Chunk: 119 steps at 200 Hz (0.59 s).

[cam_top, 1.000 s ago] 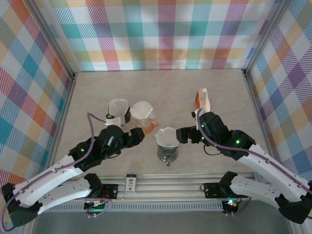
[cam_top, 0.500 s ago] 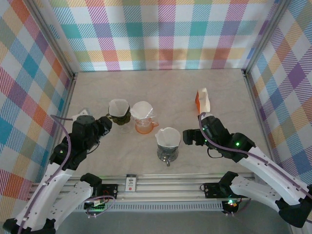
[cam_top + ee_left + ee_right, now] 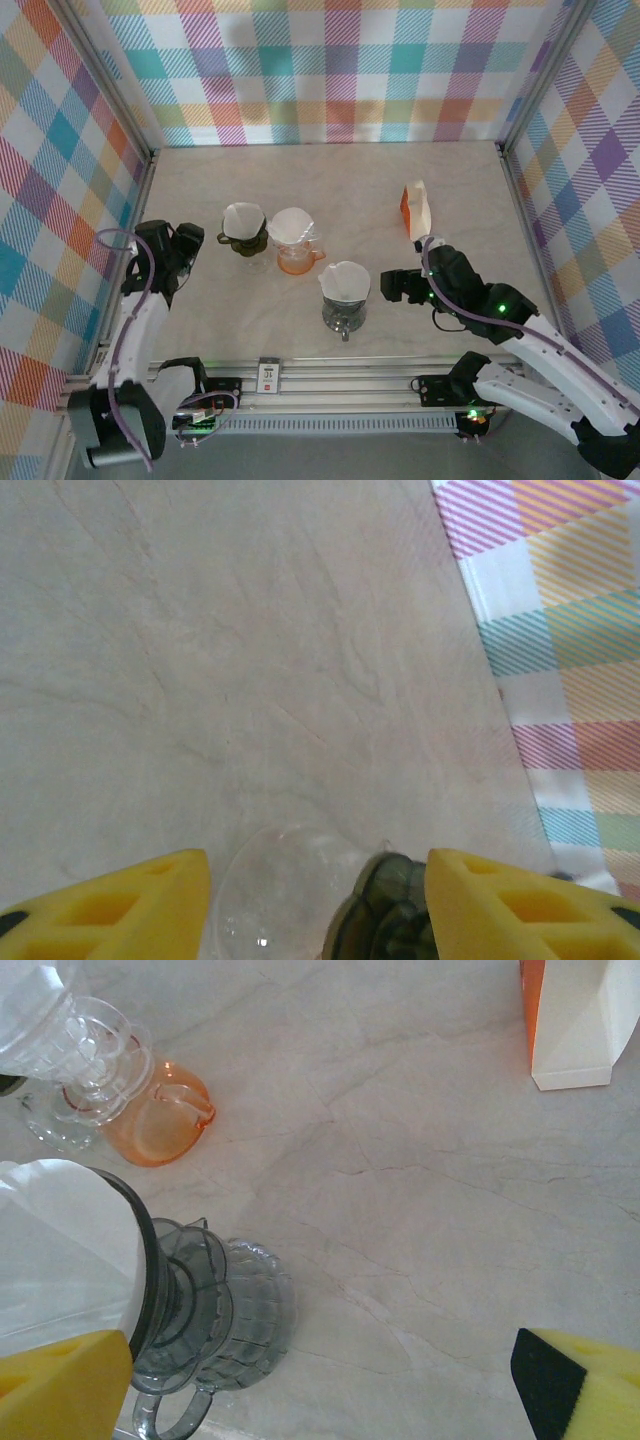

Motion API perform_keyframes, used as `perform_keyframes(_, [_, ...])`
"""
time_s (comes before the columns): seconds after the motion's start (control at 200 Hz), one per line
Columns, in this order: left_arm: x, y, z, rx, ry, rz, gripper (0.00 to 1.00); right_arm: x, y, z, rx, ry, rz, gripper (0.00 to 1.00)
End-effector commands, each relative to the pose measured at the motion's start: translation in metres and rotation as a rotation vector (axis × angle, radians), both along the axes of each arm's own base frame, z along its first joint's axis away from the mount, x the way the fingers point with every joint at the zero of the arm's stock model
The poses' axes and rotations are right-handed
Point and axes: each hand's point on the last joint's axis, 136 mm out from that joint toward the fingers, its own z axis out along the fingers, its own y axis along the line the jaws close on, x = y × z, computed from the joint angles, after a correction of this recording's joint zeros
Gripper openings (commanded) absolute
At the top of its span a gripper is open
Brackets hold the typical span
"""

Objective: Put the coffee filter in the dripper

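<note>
Three drippers stand mid-table, each with a white paper filter in it: a dark green dripper [image 3: 243, 231], a clear dripper on an orange server [image 3: 294, 243] and a grey glass dripper [image 3: 343, 298] nearest the arms. The grey dripper [image 3: 185, 1305] holds its coffee filter [image 3: 60, 1245] at the left of the right wrist view. My right gripper [image 3: 393, 287] [image 3: 320, 1390] hangs open just right of it, holding nothing. My left gripper [image 3: 190, 243] [image 3: 318, 900] is open at the table's left side, pointing at the green dripper [image 3: 390, 920] from a short distance.
An orange and white filter box [image 3: 415, 210] [image 3: 570, 1020] stands upright at the right, behind my right gripper. The plaid walls close in the table on three sides; the left wall [image 3: 60, 220] is close behind my left arm.
My left arm has pulled back from the table's middle to its left edge. My right gripper has drawn slightly back to the right of the grey dripper and stays open.
</note>
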Motion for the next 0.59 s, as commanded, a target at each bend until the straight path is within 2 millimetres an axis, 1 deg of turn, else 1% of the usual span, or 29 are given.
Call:
perform_keyframes(0.0, [0.039, -0.011, 0.002, -0.104, -0.118, -0.076, 0.61, -0.003, -0.001, -0.002, 0.012, 0.022, 0.000, 0.98])
perform_keyframes(0.025, [0.044, -0.011, -0.002, -0.119, -0.116, -0.080, 0.61, -0.003, 0.000, -0.001, 0.012, 0.021, 0.001, 0.98])
perform_keyframes(0.045, [0.048, -0.012, -0.009, -0.135, -0.104, -0.081, 0.61, -0.003, 0.000, 0.000, 0.014, 0.019, 0.004, 0.98])
perform_keyframes(0.09, [0.057, -0.012, -0.016, -0.161, -0.117, -0.082, 0.61, -0.002, 0.001, 0.003, 0.014, 0.016, 0.011, 0.98])
perform_keyframes(0.195, [0.070, -0.008, -0.030, -0.174, -0.109, -0.073, 0.59, -0.001, 0.002, 0.009, 0.017, 0.003, 0.016, 0.98])
perform_keyframes(0.24, [0.073, -0.008, -0.041, -0.178, -0.084, -0.072, 0.55, -0.001, 0.002, 0.011, 0.018, -0.001, 0.016, 0.98])
perform_keyframes(0.285, [0.078, -0.009, -0.047, -0.189, -0.082, -0.082, 0.50, -0.001, 0.002, 0.012, 0.019, -0.005, 0.017, 0.98])
perform_keyframes(0.36, [0.086, -0.014, -0.060, -0.233, -0.076, -0.100, 0.38, -0.001, 0.001, 0.012, 0.015, -0.004, 0.015, 0.98])
perform_keyframes(0.4, [0.089, -0.017, -0.068, -0.262, -0.069, -0.106, 0.33, -0.001, 0.001, 0.012, 0.011, -0.003, 0.016, 0.98])
perform_keyframes(0.455, [0.090, -0.020, -0.078, -0.288, -0.053, -0.111, 0.32, -0.001, 0.000, 0.012, 0.010, -0.004, 0.014, 0.98])
perform_keyframes(0.535, [0.090, -0.025, -0.087, -0.304, -0.048, -0.130, 0.27, 0.000, 0.000, 0.014, 0.010, -0.011, 0.012, 0.98])
perform_keyframes(0.59, [0.089, -0.030, -0.092, -0.316, -0.045, -0.145, 0.26, 0.001, -0.001, 0.014, 0.008, -0.016, 0.007, 0.98])
